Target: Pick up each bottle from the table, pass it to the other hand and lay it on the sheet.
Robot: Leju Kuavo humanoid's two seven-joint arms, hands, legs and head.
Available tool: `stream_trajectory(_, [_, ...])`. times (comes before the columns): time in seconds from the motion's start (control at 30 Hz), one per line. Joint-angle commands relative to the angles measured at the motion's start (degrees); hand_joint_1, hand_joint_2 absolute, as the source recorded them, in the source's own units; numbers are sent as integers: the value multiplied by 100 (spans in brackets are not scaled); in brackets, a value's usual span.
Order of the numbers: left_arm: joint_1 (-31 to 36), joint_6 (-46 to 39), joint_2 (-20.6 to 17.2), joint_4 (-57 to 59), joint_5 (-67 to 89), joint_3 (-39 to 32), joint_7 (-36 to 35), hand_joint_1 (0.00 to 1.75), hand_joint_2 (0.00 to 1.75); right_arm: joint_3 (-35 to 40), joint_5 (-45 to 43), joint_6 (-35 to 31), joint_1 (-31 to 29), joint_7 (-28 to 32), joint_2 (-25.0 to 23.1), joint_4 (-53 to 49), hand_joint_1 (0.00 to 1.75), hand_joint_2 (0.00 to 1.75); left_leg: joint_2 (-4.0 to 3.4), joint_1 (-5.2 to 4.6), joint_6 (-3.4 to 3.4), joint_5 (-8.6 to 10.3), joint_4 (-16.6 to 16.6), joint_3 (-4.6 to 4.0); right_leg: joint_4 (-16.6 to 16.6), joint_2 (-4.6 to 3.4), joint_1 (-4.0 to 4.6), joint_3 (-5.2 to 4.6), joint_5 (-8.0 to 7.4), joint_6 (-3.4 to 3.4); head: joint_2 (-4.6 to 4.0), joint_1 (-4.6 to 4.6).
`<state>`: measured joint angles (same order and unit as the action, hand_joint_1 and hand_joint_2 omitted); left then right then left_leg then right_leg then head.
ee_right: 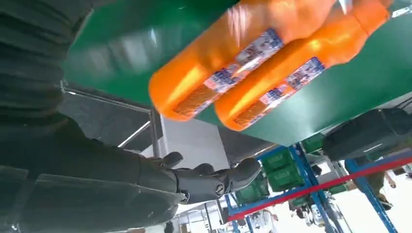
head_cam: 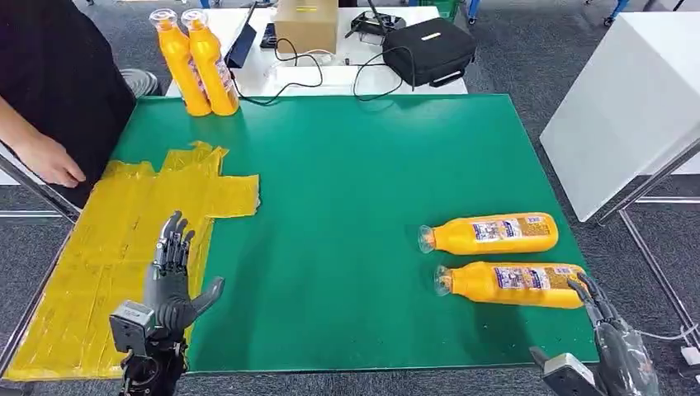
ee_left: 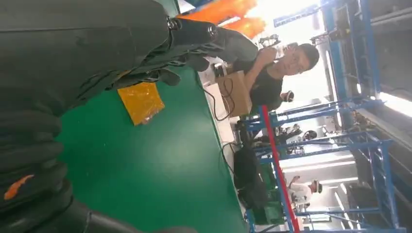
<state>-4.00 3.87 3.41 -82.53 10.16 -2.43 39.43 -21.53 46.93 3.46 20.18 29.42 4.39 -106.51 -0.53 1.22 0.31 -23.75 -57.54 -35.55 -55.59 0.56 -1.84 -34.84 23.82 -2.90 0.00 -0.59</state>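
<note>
looking down from the head view, two orange bottles lie on their sides near the right edge of the green table (head_cam: 347,165), caps pointing left, one just behind the other: the far lying bottle (head_cam: 491,233) and the near lying bottle (head_cam: 512,285). the right hand (head_cam: 607,326) sits at the near bottle's base end, fingers apart and stretched toward it, holding nothing; can't tell from here if the fingertips actually touch the plastic.

the left hand (head_cam: 172,272) hangs upright over the yellow sheet (head_cam: 124,223) at the table's left side, fingers straight, thumb stuck out, also holding nothing. the sheet is crinkly and bare. two more standing bottles (head_cam: 198,62) are upright together at the far left corner. a person's hand (head_cam: 51,161) rests by the table's left edge.

the right wrist view gives what the head cam can't: both lying bottles from their base ends, touching along their length, labels showing, with the right hand's fingers (ee_right: 214,177) clearly clear of them. the left wrist view shows the left hand's fingers (ee_left: 204,39) spread above the green top, a flap of the sheet beyond them, plus a cardboard box (ee_left: 235,92) and a black bag (ee_left: 250,177) past the table edge, and blue racks behind. the head view shows that same box and bag on a white table at the back.
</note>
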Motion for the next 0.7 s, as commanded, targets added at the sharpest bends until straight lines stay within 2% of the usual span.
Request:
stream_trajectory(0.03, [175,-12,48,290,20,44,51,0,175,-528,300,190,-116,148,-478,-57,0,175,11,2,6,-8,2,26,3,5,4,29,10,19,0,2])
stream_trajectory(0.17, [466,-34,-4,662,6,-19,57,0,175,-441,491,18,-366,263,-568,396,0,175,6,4,2,0,7,19,9,1,6,21,1,14,0,0])
stream_trajectory(0.2, [596,-50,-25,771,-6,-21,57,0,175,-381,538,-68,-474,274,-600,539,0,175,11,8,6,-12,7,51,11,0,12,55,12,31,0,2])
stream_trajectory(0.27, [714,-92,-20,876,30,-4,57,0,175,-261,555,-142,-603,265,-567,725,0,175,3,6,2,2,8,16,12,-3,7,18,-4,12,0,0])
stream_trajectory(0.33, [744,-105,9,905,58,-9,57,0,175,-187,563,-207,-679,228,-537,830,0,175,3,6,4,2,9,25,13,-3,8,28,-3,15,0,2])
stream_trajectory(0.47, [796,-212,300,723,297,175,16,0,175,-383,236,-271,-645,250,-305,928,0,175,9,7,9,-5,5,32,12,0,9,41,4,18,0,0])
stream_trajectory(0.53, [796,-212,300,723,297,175,16,0,175,-383,236,-271,-645,250,-305,928,0,175,16,3,7,3,3,16,8,11,4,23,2,9,0,0])
stream_trajectory(0.57, [946,-309,435,765,405,283,-130,0,175,-582,26,-143,-604,349,-106,956,0,175,19,3,10,-4,3,31,10,12,6,40,8,15,0,0])
stream_trajectory(0.6, [982,-348,425,820,402,320,-141,0,175,-663,-4,-100,-626,407,-130,974,0,175,19,4,12,-11,3,46,11,11,7,56,14,21,0,2])
stream_trajectory(0.63, [1052,-353,389,890,377,386,-151,0,175,-734,-6,-67,-627,465,-174,900,0,175,23,-1,9,4,2,11,6,21,0,26,3,7,0,2])
stream_trajectory(0.7, [1088,-337,228,770,224,518,-243,0,175,-735,168,18,-716,451,-409,553,0,175,21,-2,9,1,0,16,4,17,0,24,5,12,0,-2])
